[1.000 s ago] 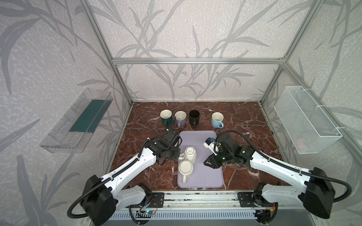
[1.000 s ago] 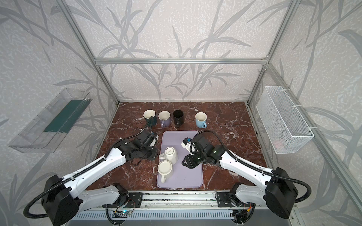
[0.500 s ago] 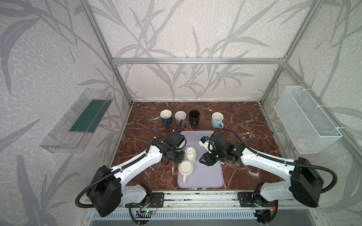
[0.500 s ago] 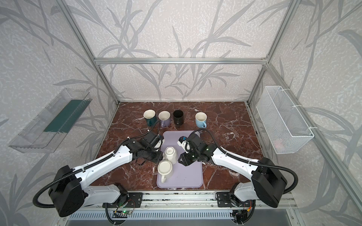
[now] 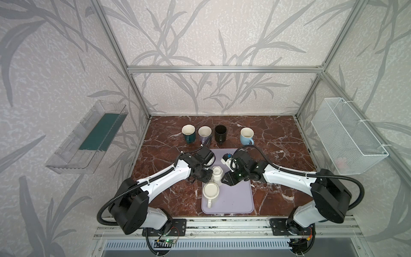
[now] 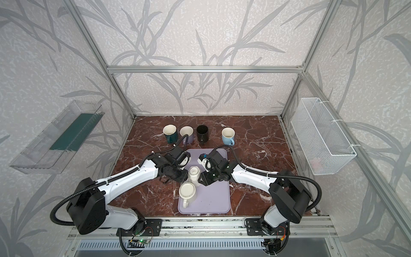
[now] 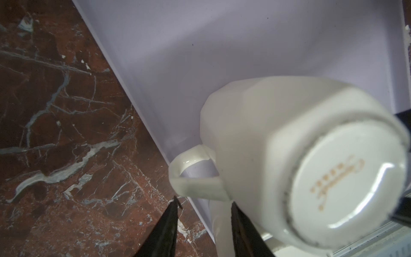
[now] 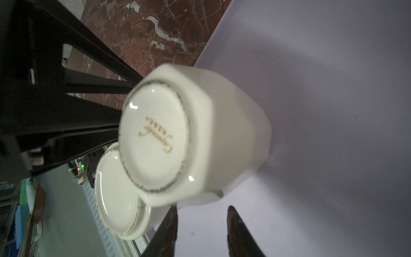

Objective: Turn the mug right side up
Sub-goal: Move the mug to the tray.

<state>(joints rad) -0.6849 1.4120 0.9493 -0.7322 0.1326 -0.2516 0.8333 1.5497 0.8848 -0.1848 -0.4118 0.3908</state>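
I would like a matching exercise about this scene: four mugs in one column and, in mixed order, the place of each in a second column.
Things:
1 teal mug
2 black mug
3 light blue mug
4 faceted cream mug

Places:
A bottom up on the lilac tray
B right end of the back row
C left end of the back row
D back row, third from the left

Pairs: 1-C, 2-D, 3-B, 4-A

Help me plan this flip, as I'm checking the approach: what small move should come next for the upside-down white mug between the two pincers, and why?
Probably ease the left pincer forward until the handle sits between its open jaws. The mug stands base-up on the tray, the handle lies just beyond those jaws, and the right pincer is open too, holding nothing.
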